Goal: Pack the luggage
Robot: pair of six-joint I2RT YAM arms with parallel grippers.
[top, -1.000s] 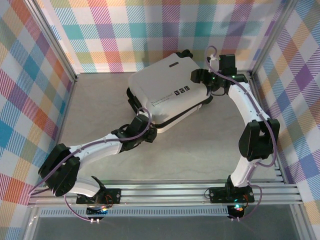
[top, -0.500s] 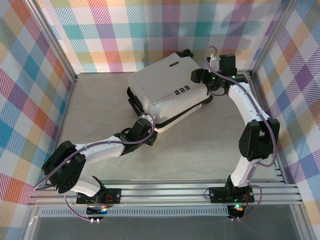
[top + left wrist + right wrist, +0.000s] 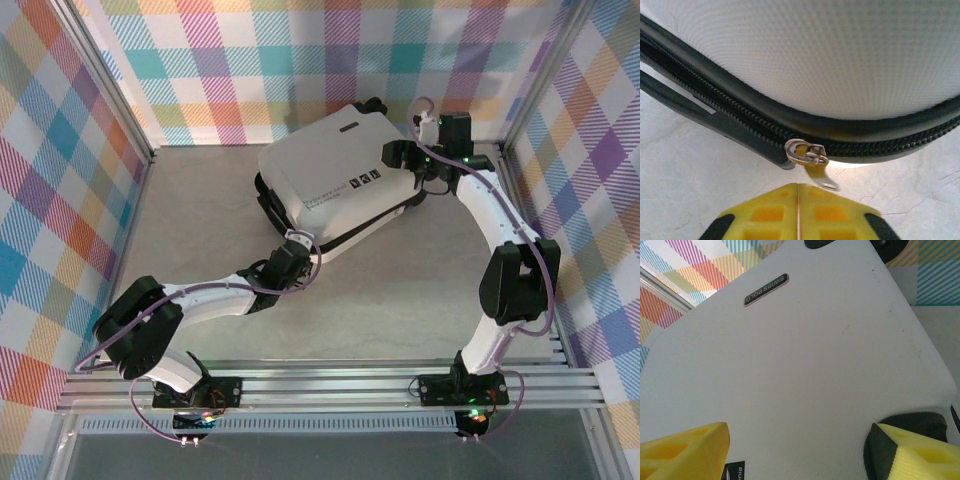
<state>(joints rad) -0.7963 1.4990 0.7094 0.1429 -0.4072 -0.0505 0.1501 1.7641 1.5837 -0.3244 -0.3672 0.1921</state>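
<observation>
**Left gripper** (image 3: 297, 252), at the near left corner of the luggage (image 3: 335, 180): yellow fingers (image 3: 765, 217) pressed flat together and holding nothing. Their tips lie just short of the metal zipper pull (image 3: 807, 154), which hangs from the black zipper band.

**Luggage:** closed white hard-shell suitcase lying flat on the grey table (image 3: 400, 290), far of centre.

**Right gripper** (image 3: 405, 158), at the suitcase's far right end: jaws spread wide over the white shell, with the "SWISS POLO" nameplate (image 3: 766, 289) beyond. Whether its fingers (image 3: 685, 450) touch the shell cannot be told.
</observation>
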